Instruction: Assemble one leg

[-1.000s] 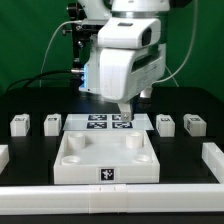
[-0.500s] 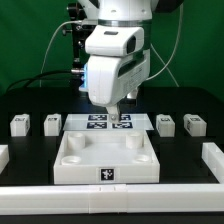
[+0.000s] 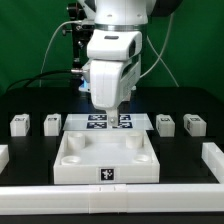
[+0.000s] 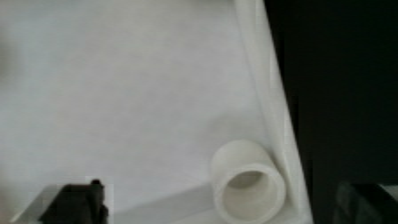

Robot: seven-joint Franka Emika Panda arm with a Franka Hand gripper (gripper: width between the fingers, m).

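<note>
Four small white legs with marker tags stand in a row on the black table: two at the exterior view's left (image 3: 19, 124) (image 3: 52, 123) and two at its right (image 3: 166, 124) (image 3: 194, 124). The large white panel (image 3: 70, 160) with round corner sockets lies in front of them. My gripper (image 3: 113, 110) hangs over the panel's far edge, apart from every leg. In the wrist view the gripper (image 4: 222, 202) is open and empty. Its dark fingertips (image 4: 75, 200) stand wide apart, the left over the panel and the right over the black table, with one round socket (image 4: 246, 182) between them.
The marker board (image 3: 98, 122) lies behind the panel, under the arm. White rails border the table at the front (image 3: 40, 196) and at both sides (image 3: 213, 156). Cables hang behind the arm at the exterior view's left.
The arm has swung toward the exterior view's left and turned more upright. The gripper now hangs nearer the middle of the panel's far edge. No part has moved.
</note>
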